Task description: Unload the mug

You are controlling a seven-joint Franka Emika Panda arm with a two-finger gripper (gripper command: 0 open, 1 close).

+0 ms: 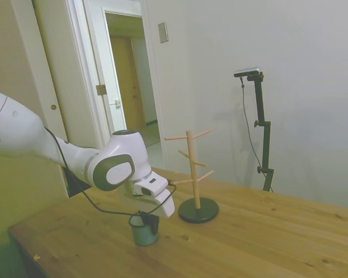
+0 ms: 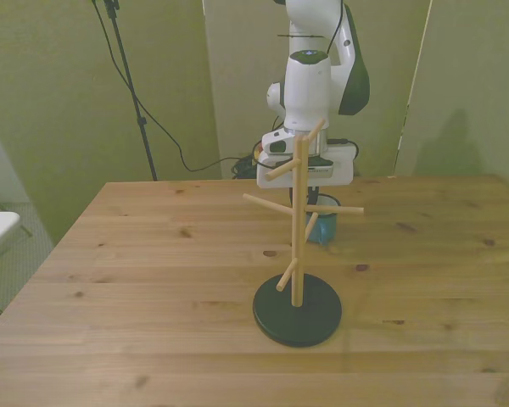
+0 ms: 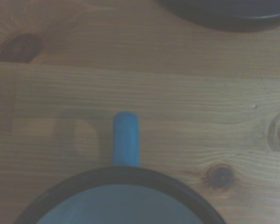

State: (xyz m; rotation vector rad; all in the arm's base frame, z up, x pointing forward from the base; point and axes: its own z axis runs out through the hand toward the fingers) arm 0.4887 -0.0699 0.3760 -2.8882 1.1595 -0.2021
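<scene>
Side view: the mug [image 1: 144, 230] stands upright on the wooden table [image 1: 267, 237], off the rack [image 1: 195, 176]; the gripper [image 1: 146, 220] sits at its rim, grip unclear. Front view: the rack partly hides it. Wrist view: blue handle, no lettering.

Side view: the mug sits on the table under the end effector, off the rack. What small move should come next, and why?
Probably release and lift straight up. The small light-blue enamel mug already stands upright on the wooden table, clear of the bare wooden peg rack, with the end effector at its rim.
</scene>
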